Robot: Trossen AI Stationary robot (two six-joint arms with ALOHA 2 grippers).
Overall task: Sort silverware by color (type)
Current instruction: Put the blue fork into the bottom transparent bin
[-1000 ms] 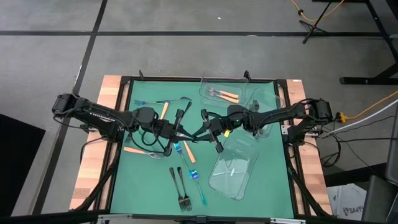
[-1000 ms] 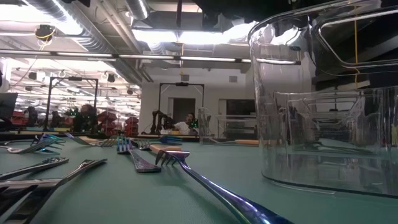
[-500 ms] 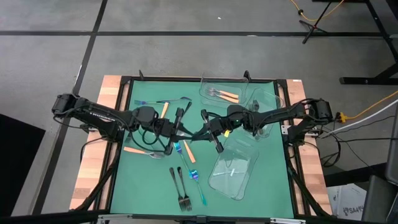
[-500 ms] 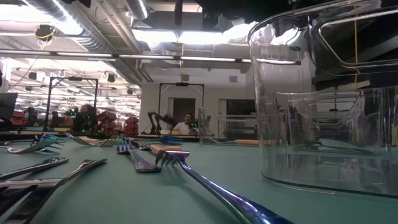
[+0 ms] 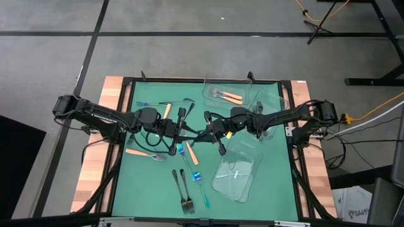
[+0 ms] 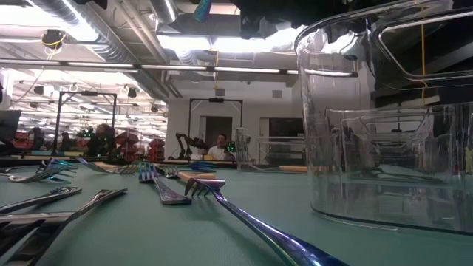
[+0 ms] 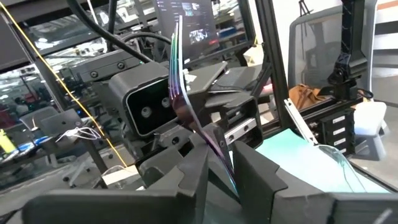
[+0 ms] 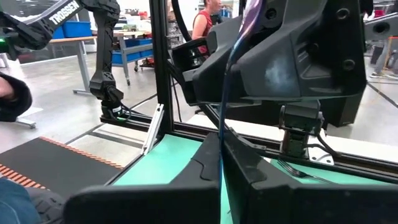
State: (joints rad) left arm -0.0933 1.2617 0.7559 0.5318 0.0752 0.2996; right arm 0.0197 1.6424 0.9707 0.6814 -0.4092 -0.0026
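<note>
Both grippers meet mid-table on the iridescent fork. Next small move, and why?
Probably open the left gripper slightly. The iridescent fork is pinched between its fingers, and the right gripper looks shut on it too, so it can take over. The clear trays lie on the right arm's side.

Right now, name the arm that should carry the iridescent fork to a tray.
Right. Both the left gripper and right gripper hold the iridescent fork mid-table, but the clear trays lie on the right arm's side, so its carry looks shorter.
</note>
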